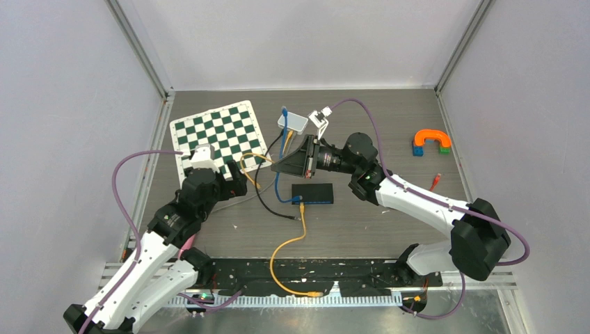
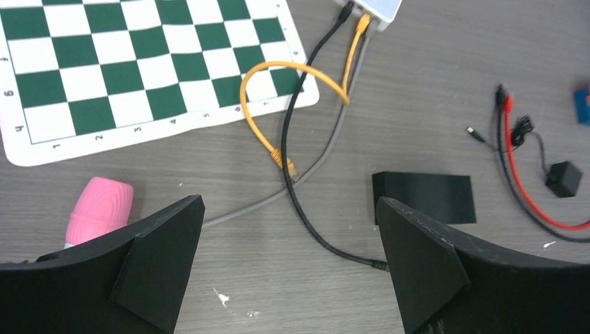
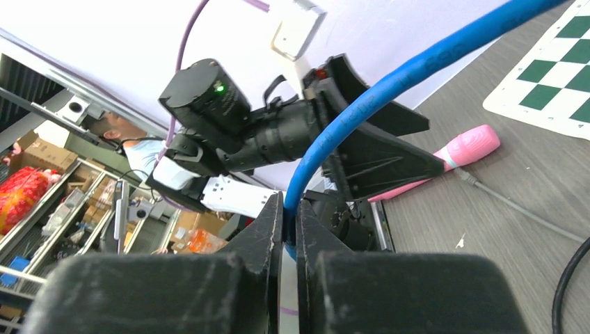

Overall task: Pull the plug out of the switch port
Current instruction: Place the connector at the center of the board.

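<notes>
The black switch (image 1: 312,193) lies flat at mid-table. A yellow cable (image 1: 299,236) ends at its near left corner. My right gripper (image 1: 276,168) hovers just left of and above the switch. In the right wrist view it (image 3: 289,209) is shut on the blue cable (image 3: 417,66), which rises from between the fingers. My left gripper (image 1: 238,181) is open and empty, left of the switch. In the left wrist view it (image 2: 289,257) is over bare table, with the switch (image 2: 424,197) ahead to the right.
A white box (image 1: 292,122) holds grey, yellow and black cables behind the switch. A chessboard (image 1: 219,136) lies at the back left. A loose yellow plug (image 2: 282,160), a black cable (image 2: 306,209) and a pink object (image 2: 101,209) lie near my left gripper. Toy blocks (image 1: 431,141) sit far right.
</notes>
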